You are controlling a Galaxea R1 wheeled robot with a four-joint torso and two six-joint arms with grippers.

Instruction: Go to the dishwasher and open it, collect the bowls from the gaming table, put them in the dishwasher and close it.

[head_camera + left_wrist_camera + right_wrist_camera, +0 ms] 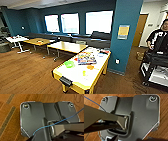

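Observation:
The gaming table (pixel 75 75), with a white top, yellow rim and yellow legs, stands just ahead in the head view, its near black end fitting (pixel 65 81) towards me. A lime green bowl (pixel 69 64) sits on its left side. Near it on the top lie a colourful flat box (pixel 86 58) and orange discs (pixel 90 67). The dishwasher is out of view. Both wrist views look down past my own dark plate onto the wooden floor (pixel 8 119).
A teal pillar (pixel 122 37) rises right of the table. Beyond it a person (pixel 160 37) stands behind a black cart (pixel 155 67). Wood-topped tables (pixel 66 46) and a white table (pixel 16 39) stand at the back left, under the windows. Open wooden floor (pixel 25 72) lies left.

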